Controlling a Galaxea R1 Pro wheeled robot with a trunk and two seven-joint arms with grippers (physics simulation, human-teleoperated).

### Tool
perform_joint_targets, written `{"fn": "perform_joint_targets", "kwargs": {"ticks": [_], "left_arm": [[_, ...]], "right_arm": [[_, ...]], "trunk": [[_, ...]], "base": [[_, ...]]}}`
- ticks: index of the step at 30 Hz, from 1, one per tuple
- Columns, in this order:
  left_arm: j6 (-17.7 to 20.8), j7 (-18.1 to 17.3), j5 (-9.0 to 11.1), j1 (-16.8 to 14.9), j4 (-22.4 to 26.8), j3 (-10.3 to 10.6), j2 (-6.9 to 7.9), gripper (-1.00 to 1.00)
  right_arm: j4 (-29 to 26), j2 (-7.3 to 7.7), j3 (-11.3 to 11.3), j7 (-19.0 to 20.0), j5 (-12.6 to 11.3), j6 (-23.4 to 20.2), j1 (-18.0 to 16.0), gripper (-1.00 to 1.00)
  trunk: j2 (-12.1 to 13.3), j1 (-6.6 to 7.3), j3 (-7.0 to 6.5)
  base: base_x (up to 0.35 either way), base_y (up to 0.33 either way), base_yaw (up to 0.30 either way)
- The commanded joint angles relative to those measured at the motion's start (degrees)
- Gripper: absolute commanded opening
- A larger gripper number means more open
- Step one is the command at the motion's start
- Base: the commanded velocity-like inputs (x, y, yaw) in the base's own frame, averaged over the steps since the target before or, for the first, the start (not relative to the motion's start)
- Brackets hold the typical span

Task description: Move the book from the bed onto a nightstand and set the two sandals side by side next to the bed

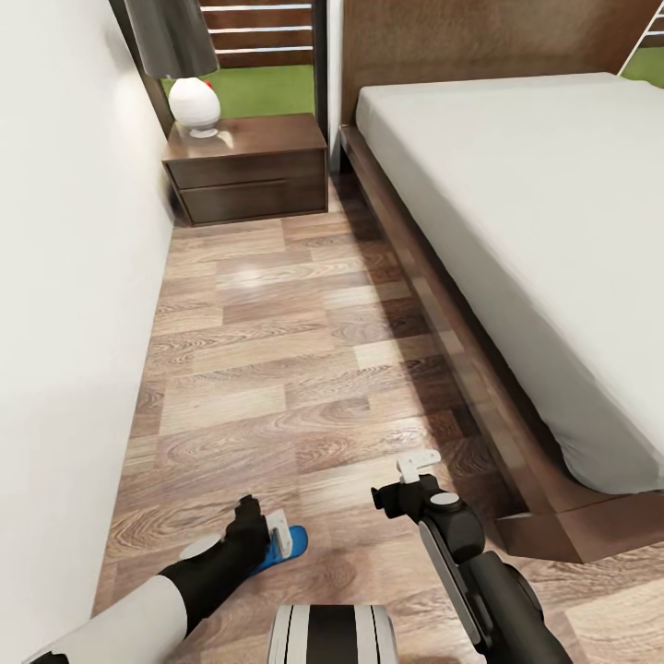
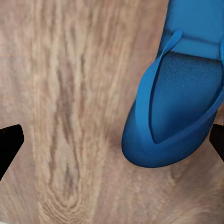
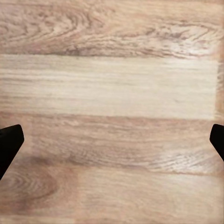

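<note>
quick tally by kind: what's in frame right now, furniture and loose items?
Bed: 1
Nightstand: 1
Lamp on the nightstand: 1
Blue sandal, on the floor under the left gripper: 1
Total: 4
The right gripper hangs over bare floor.

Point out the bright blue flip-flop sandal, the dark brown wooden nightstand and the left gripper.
Bright blue flip-flop sandal [image 2: 184,107]: left wrist view, on the textured footbed.
Dark brown wooden nightstand [image 1: 251,168]: head view, on the upper drawer front.
Left gripper [image 1: 266,528]: head view, midway between its fingertips, over the sandal.
</note>
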State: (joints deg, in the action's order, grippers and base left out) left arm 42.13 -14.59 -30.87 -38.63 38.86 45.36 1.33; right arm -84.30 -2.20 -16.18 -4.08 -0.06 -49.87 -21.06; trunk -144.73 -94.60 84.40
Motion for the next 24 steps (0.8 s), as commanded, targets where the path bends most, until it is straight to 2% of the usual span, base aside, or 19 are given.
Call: {"fn": "perform_joint_targets", "kwargs": {"ticks": [1, 5, 6, 11, 12, 17, 18, 24], "left_arm": [[-0.03, -0.53, -0.25, -0.03, 0.14, -0.08, 0.00, 1.00], [-1.57, -0.84, 1.52, -0.04, 0.15, -1.32, -0.06, 1.00], [-4.97, -1.40, 4.74, -0.04, -0.18, -3.30, -0.01, 1.00], [-6.79, -1.64, 6.68, -0.09, -0.59, -4.44, 0.65, 1.00], [-7.38, -1.92, 7.34, -0.12, -0.74, -5.13, 1.87, 1.00], [-7.61, -3.84, 7.35, -0.18, -0.75, -5.43, 2.47, 1.00], [-7.70, -5.44, 7.24, -0.24, -0.59, -5.55, 2.70, 1.00], [-7.73, -6.32, 7.09, -0.29, -0.43, -5.62, 2.84, 1.00]], "right_arm": [[-0.03, 0.02, -0.08, -0.31, -0.03, -0.30, -0.03, 1.00], [0.00, 0.03, -0.08, -0.31, -0.03, -0.31, -0.03, 1.00], [0.01, 0.02, -0.08, -0.32, -0.03, -0.31, -0.03, 1.00], [0.03, 0.03, -0.08, -0.37, -0.03, -0.30, -0.03, 1.00], [0.08, 0.02, -0.10, -0.43, -0.03, -0.31, -0.03, 1.00], [0.09, 0.01, -0.09, -0.47, -0.03, -0.32, -0.03, 1.00], [0.10, 0.01, -0.10, -0.48, -0.03, -0.32, -0.03, 1.00], [0.08, 0.00, -0.15, -0.49, -0.03, -0.32, -0.03, 1.00]], "trunk": [[-0.02, 0.01, 0.04], [-0.02, 0.01, 0.04], [-0.02, 0.01, 0.04], [-0.02, 0.01, 0.04], [-0.02, 0.01, 0.04], [-0.02, 0.01, 0.04], [-0.02, 0.01, 0.04], [-0.03, -0.02, 0.26]], "base": [[0.000, 0.000, 0.000], [0.000, 0.000, 0.000], [0.000, 0.000, 0.000], [0.000, 0.000, 0.000], [0.000, 0.000, 0.000], [0.000, 0.000, 0.000], [0.000, 0.000, 0.000], [0.000, 0.000, 0.000]]}}
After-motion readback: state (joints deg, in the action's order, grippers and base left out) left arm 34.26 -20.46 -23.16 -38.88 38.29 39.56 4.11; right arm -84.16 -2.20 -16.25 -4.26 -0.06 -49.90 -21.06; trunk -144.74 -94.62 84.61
